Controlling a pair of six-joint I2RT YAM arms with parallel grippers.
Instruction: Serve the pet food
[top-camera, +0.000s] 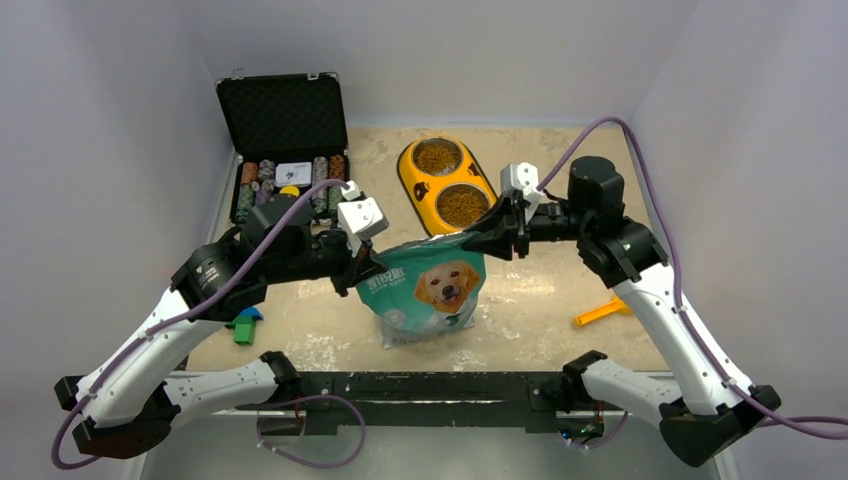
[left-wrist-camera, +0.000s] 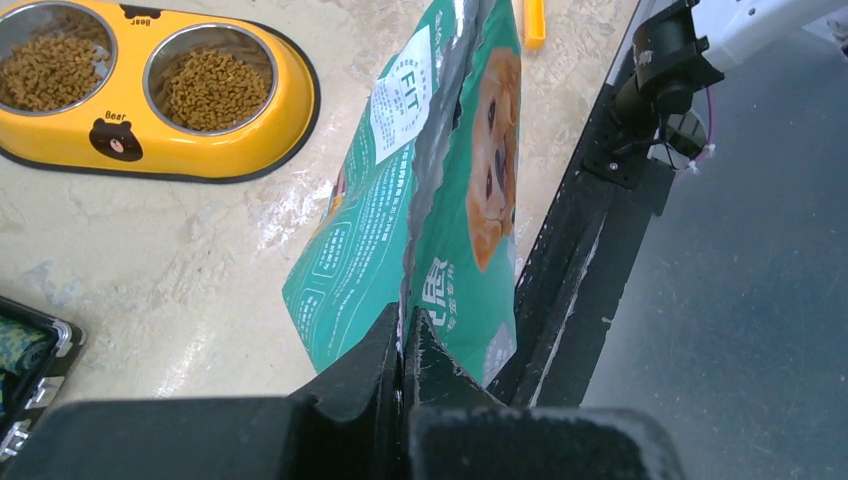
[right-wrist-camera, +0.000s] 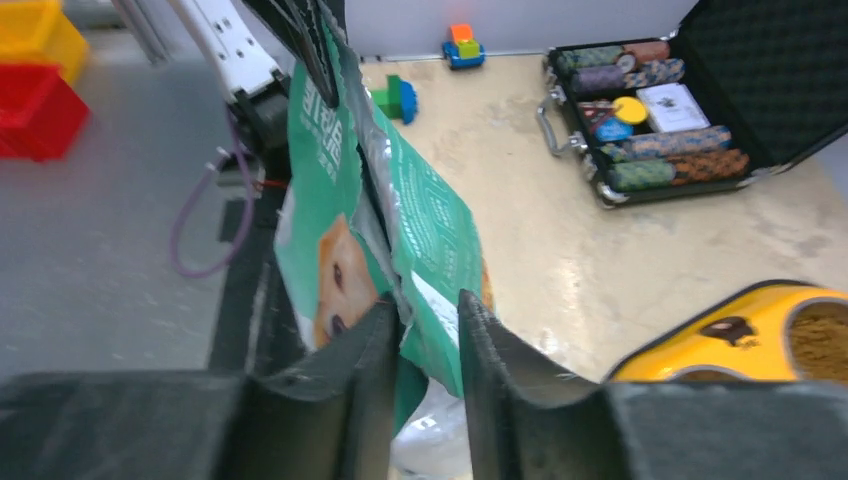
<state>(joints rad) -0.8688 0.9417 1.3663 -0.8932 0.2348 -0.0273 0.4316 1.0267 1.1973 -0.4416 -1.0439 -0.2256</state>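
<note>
The teal-green pouch (top-camera: 430, 290) with the golden dog's face stands upright on the table between my two grippers. My left gripper (top-camera: 368, 268) is shut on its top left corner; in the left wrist view the jaws (left-wrist-camera: 405, 320) pinch the pouch's silver seam (left-wrist-camera: 440, 200). My right gripper (top-camera: 482, 240) is at the top right corner; in the right wrist view its jaws (right-wrist-camera: 425, 305) stand apart with the pouch edge (right-wrist-camera: 330, 200) between them. Brown kibble (top-camera: 437, 157) fills both bowls of the yellow double feeder (top-camera: 480, 180) behind the pouch.
An open black case of poker chips (top-camera: 285, 150) stands at the back left. A green block (top-camera: 243, 327) lies at the front left, an orange piece (top-camera: 600, 312) at the front right. A black rail (top-camera: 420, 385) runs along the near edge.
</note>
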